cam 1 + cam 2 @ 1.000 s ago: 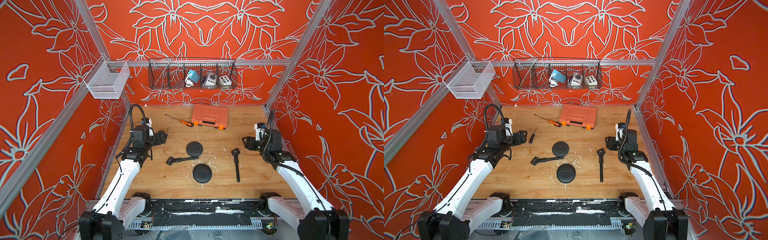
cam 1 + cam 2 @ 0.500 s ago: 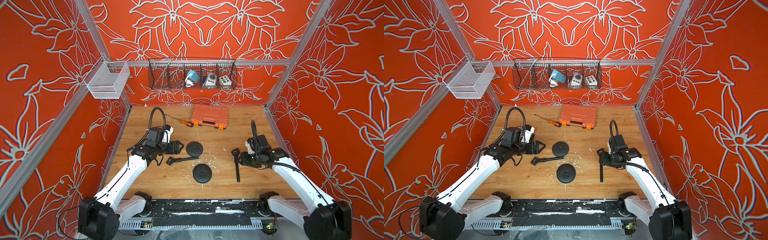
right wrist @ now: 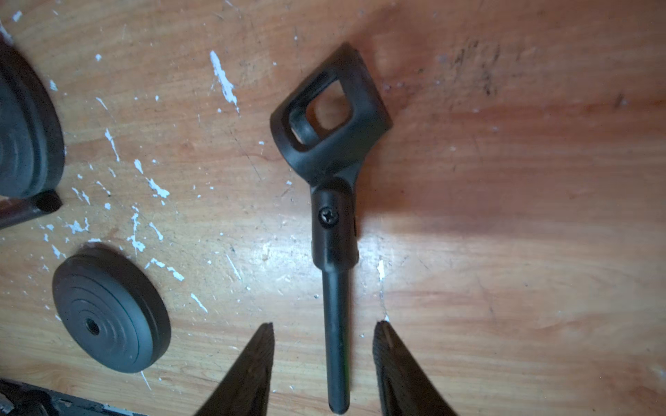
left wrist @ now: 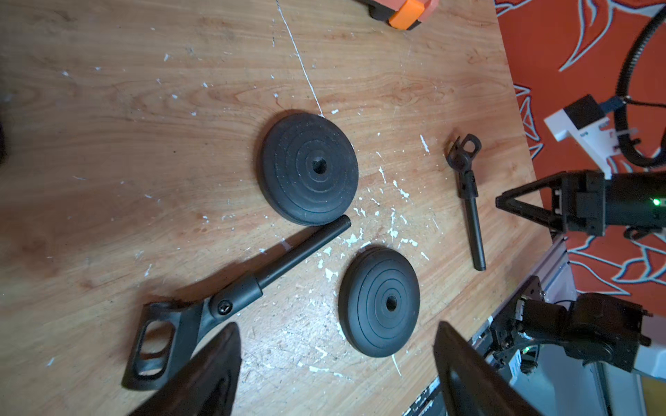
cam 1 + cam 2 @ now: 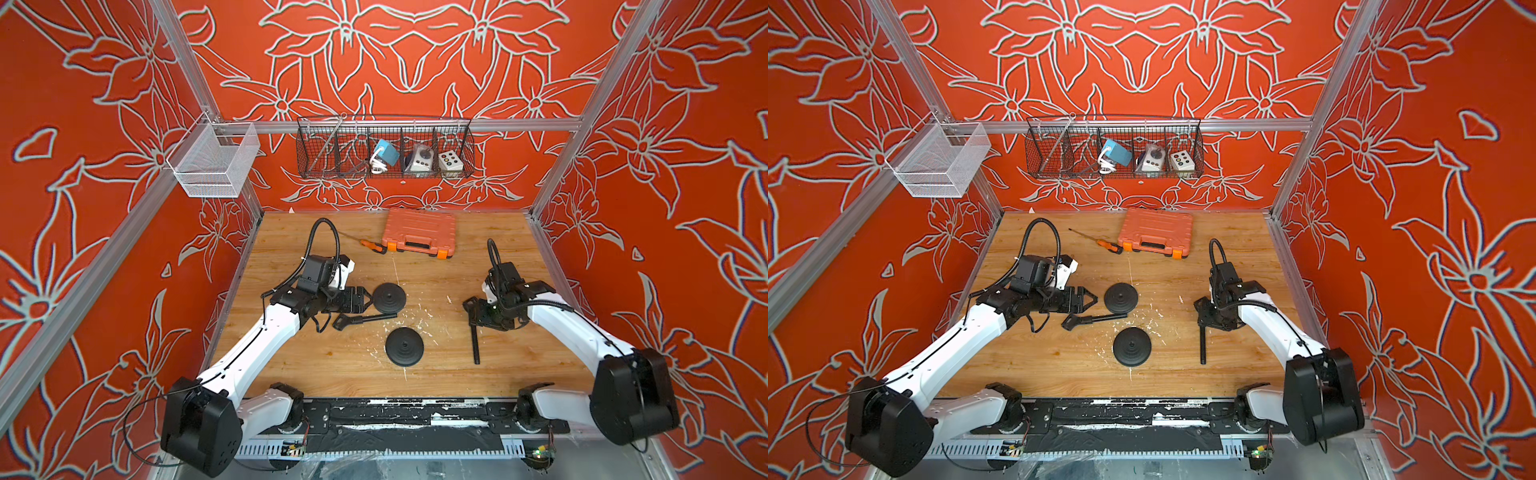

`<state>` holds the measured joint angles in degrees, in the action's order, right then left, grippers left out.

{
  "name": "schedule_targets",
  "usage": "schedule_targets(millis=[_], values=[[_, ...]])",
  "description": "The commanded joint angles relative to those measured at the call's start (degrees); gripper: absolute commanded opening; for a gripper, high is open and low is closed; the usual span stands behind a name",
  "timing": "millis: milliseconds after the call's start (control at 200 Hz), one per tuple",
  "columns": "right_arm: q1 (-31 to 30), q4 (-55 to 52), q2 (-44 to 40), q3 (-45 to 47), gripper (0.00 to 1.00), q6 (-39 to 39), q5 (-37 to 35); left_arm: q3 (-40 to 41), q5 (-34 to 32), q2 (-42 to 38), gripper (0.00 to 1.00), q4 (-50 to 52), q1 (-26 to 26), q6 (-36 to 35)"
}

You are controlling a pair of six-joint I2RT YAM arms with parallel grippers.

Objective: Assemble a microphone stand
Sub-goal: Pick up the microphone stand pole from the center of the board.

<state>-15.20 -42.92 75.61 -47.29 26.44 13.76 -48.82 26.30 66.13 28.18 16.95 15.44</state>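
Note:
Two black round bases lie on the wooden table, the far base [image 5: 389, 297] and the near base [image 5: 404, 346]. A black rod with a clip head [image 5: 365, 319] lies between them at the left. My left gripper [image 5: 368, 299] hovers open just left of the far base, its wide jaws [image 4: 336, 324] holding nothing. A second clip rod [image 5: 474, 340] lies to the right. My right gripper [image 5: 473, 316] is over its upper part. In the right wrist view its fingertips [image 3: 324, 323] flank the shaft [image 3: 335, 230] with a gap on both sides.
An orange tool case [image 5: 419, 232] and an orange-handled screwdriver [image 5: 365, 243] lie at the back of the table. A black wire basket [image 5: 384, 149] hangs on the back wall and a white mesh basket [image 5: 214, 162] on the left rail. White flecks dot the wood.
Both arms swung in from the table's sides toward the middle. The left gripper moved toward the far base. The right gripper came down over the right rod and its jaws narrowed.

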Motion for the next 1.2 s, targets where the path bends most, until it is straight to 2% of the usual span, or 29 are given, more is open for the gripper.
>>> schedule_targets(millis=[0, 180, 365, 465, 590, 721, 831, 981, 1196], values=[[-0.4, 1.6, 3.6, -2.4, 0.46, -0.3, -0.4, -0.9, 5.8, 0.1, 0.82, -1.3, 0.4, -1.0], [-0.3, 3.7, 8.1, -3.5, 0.42, 0.2, -0.5, 0.4, 14.8, 0.6, 0.82, -4.8, 0.8, -0.2], [-0.2, 5.2, 12.9, -4.3, 0.4, 0.2, 0.0, 1.0, 18.6, 1.1, 0.81, -6.7, 1.1, 0.4], [-0.2, 6.0, 14.3, -4.2, 0.36, 0.0, -0.1, 0.8, 18.7, 2.0, 0.81, -6.5, 1.0, 0.5], [-0.2, 6.4, 15.5, -4.6, 0.26, -0.5, 0.3, 0.5, 17.9, 2.8, 0.81, -6.0, 1.0, 0.5], [-0.2, 5.4, 15.6, -6.6, 0.18, -1.6, 0.8, 0.0, 15.1, 3.3, 0.82, -6.1, 1.1, 1.2], [-0.2, 3.5, 14.4, -9.5, 0.17, -2.6, 1.3, -0.9, 13.5, 4.3, 0.83, -7.4, 1.1, 3.2], [-0.4, 4.5, 10.6, -14.2, 0.17, -5.7, 8.0, -2.6, 17.3, 5.2, 0.84, -12.9, 1.1, 6.6], [-0.5, 18.2, 6.1, -16.3, 0.16, -10.4, 22.9, -5.7, 23.9, 7.3, 0.83, -22.6, 1.4, 6.4]])
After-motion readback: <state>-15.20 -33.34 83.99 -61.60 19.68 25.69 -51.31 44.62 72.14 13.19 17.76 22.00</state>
